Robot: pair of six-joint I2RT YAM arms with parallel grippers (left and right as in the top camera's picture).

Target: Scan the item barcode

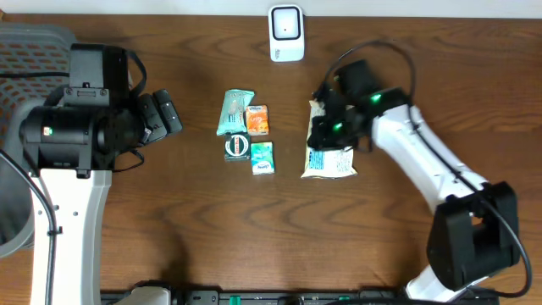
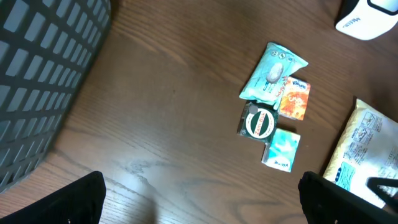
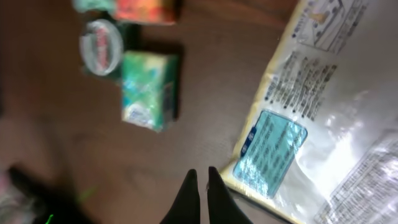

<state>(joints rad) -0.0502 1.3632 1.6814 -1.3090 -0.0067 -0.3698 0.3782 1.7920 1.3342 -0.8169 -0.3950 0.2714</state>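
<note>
Dark wooden counter [image 1: 195, 220]. Grey slatted plastic basket [image 1: 34, 51] at its far left corner. White-and-blue crinkly snack bag [image 1: 332, 159] lies flat, right of the counter's middle. Right pincer [image 3: 202, 175] is pressed together, at the bag's left edge; contact unclear. Left pincer [image 1: 167, 114] is spread wide, holding nothing, toward the left edge. White boxy scanner [image 1: 286, 34] at the far edge. Cluster of small colourful packets [image 1: 247, 134] mid-counter.

bag [image 1: 330, 163]: white, blue label; packet [image 1: 257, 119]: orange; table [image 1: 169, 220]: brown woodgrain
</note>
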